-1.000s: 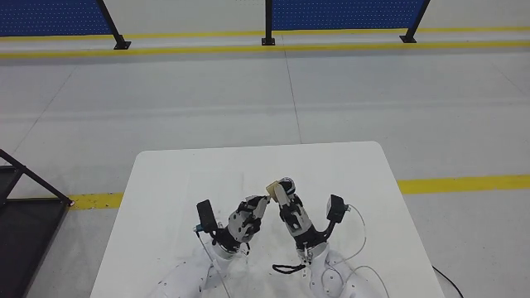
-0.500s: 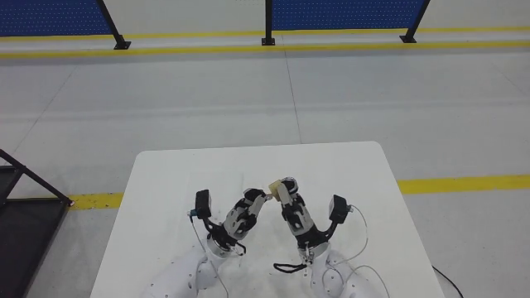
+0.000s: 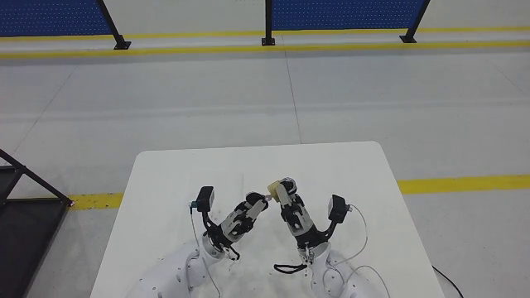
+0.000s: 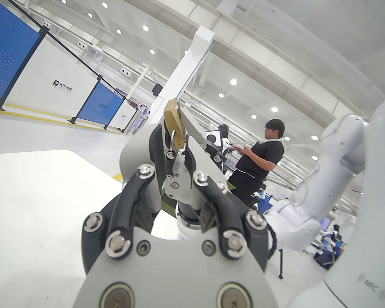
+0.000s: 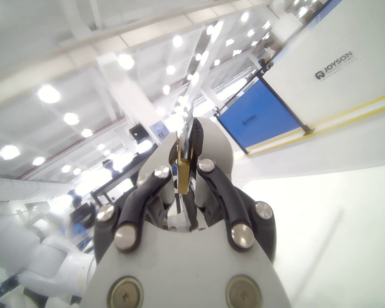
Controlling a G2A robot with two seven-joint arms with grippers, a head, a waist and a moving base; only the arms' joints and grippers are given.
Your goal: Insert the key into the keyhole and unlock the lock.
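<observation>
Top view showed both arms raised over the white table (image 3: 348, 174), the left fingers (image 3: 257, 207) and right fingers (image 3: 286, 195) tip to tip around a small brass lock (image 3: 272, 189) held in the air above the table's middle. Right wrist view had the right fingers (image 5: 201, 139) closed tight on the lock (image 5: 183, 171), seen edge-on, with bright metal standing out past the tips. Left wrist view had the left fingers (image 4: 157, 152) part open around a small metal loop, which looked like the head of the key (image 4: 172, 138), pressed up against the underside of the lock (image 4: 174, 123). Both pick-ups appeared done, and key and lock had been brought together. Whether the blade was fully seated in the keyhole or only resting at its mouth could not be told, since the fingers covered the joint. No open shackle was visible, so the lock was judged not yet unlocked. Left to do, on this showing: seat the key if it was not home, then turn it while the right fingers held the lock firm.
</observation>
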